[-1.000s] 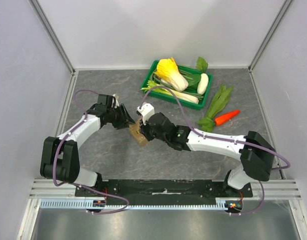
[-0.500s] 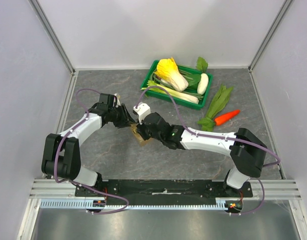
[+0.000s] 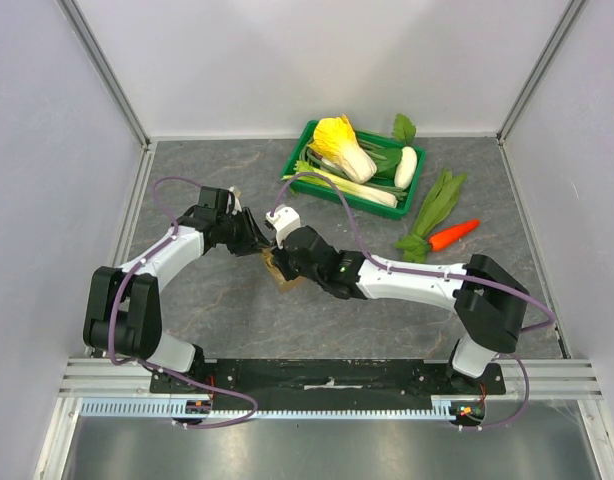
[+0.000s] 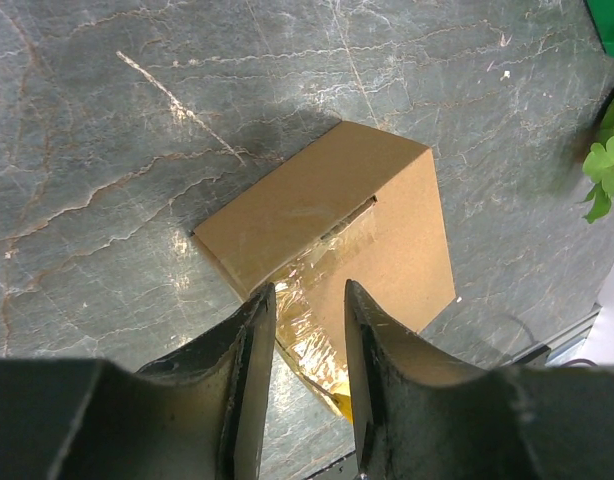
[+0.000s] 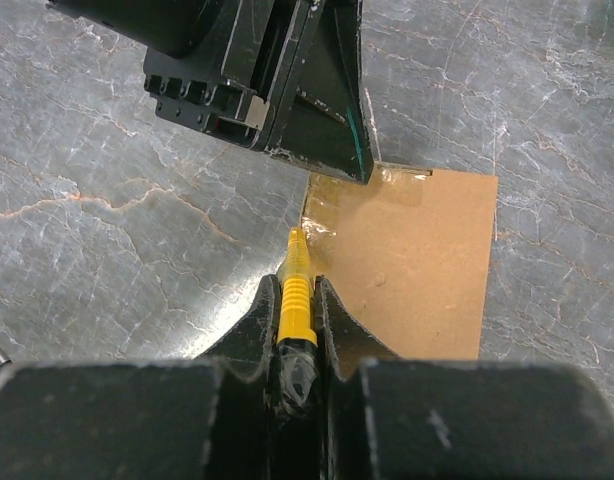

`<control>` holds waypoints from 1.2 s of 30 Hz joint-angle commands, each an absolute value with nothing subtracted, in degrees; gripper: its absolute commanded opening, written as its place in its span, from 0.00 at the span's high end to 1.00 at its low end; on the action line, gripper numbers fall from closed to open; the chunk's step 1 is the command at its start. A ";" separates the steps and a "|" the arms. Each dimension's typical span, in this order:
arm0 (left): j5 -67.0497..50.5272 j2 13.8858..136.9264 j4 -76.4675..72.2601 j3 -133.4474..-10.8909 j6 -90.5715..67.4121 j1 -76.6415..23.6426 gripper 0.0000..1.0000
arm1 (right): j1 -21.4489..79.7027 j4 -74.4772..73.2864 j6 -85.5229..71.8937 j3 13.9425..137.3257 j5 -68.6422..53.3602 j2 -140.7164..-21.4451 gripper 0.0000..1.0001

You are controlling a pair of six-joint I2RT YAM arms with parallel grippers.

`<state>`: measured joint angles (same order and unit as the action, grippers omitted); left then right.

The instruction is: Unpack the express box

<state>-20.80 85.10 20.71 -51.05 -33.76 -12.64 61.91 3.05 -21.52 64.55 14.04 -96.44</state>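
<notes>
1. The small plain brown cardboard mailer box (image 4: 317, 200) is flattish, with unprinted faces and sharp, undented edges.
2. It lies left of centre on the grey marbled tabletop (image 3: 237, 310), turned at an angle to the table's edges.
3. Its flap lid appears shut, and a narrow dark slit (image 4: 349, 213) runs along the fold.
4. Crinkled, glossy clear tape (image 4: 312, 275) covers the seam at one edge, reflecting light.
</notes>
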 commanded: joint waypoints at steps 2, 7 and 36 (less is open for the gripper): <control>-17.05 87.63 23.64 -49.92 -30.50 -13.45 0.60 | 61.96 3.96 -22.33 66.80 15.12 -97.82 1.00; -16.61 87.71 23.73 -49.75 -31.02 -13.45 0.60 | 62.05 2.99 -22.15 66.88 16.26 -98.87 1.00; -12.48 91.49 24.79 -52.29 -30.67 -13.36 0.64 | 62.75 -4.13 -24.17 62.14 16.43 -93.60 1.00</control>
